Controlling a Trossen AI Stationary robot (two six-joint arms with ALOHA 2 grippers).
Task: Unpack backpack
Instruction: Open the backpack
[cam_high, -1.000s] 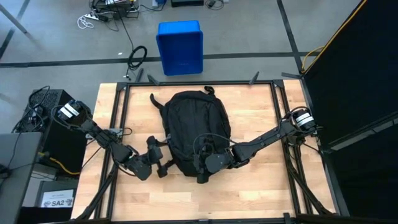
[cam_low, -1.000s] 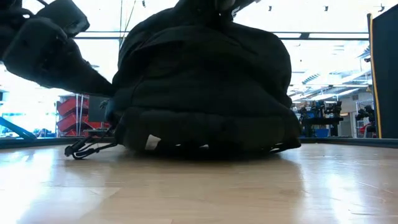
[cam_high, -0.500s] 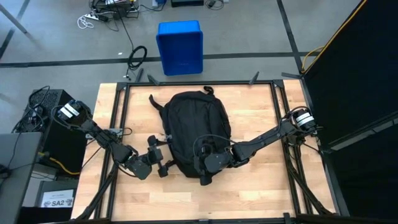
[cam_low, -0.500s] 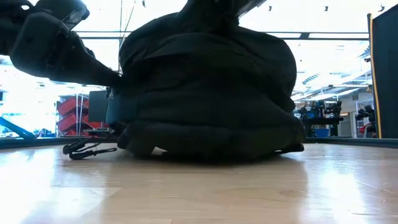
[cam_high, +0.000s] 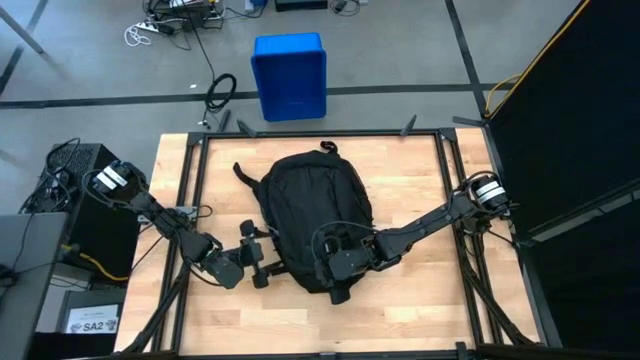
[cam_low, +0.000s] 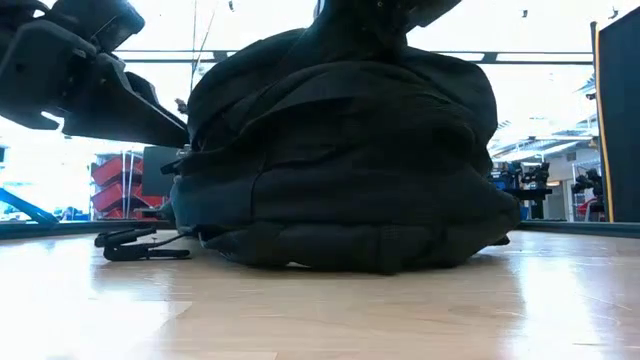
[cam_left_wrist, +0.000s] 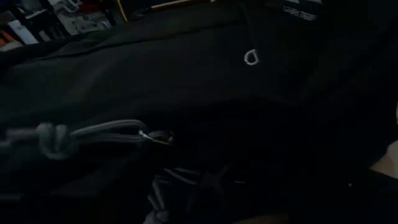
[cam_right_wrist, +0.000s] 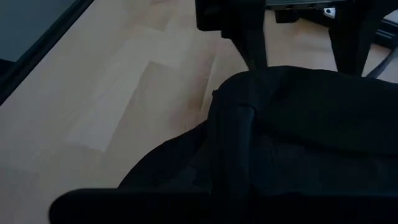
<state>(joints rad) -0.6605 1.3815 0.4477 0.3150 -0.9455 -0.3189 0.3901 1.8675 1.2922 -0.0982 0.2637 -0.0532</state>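
Backpack (cam_high: 312, 215) shifted, near end tool-covered.

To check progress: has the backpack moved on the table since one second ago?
Yes. In the high view the backpack's near end has shifted slightly toward the table's near edge; its top loop is still near the far rail.

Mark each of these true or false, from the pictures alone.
1. The backpack lies on the wooden table. True.
2. The left gripper is shut. False: it is open, beside the backpack's left edge.
3. The right gripper is shut, at the backpack's near end. True.
4. The blue bin stands on the table. False: it stands on the floor beyond the table.
5. The backpack's contents are spread on the table. False: no unpacked items show on it.
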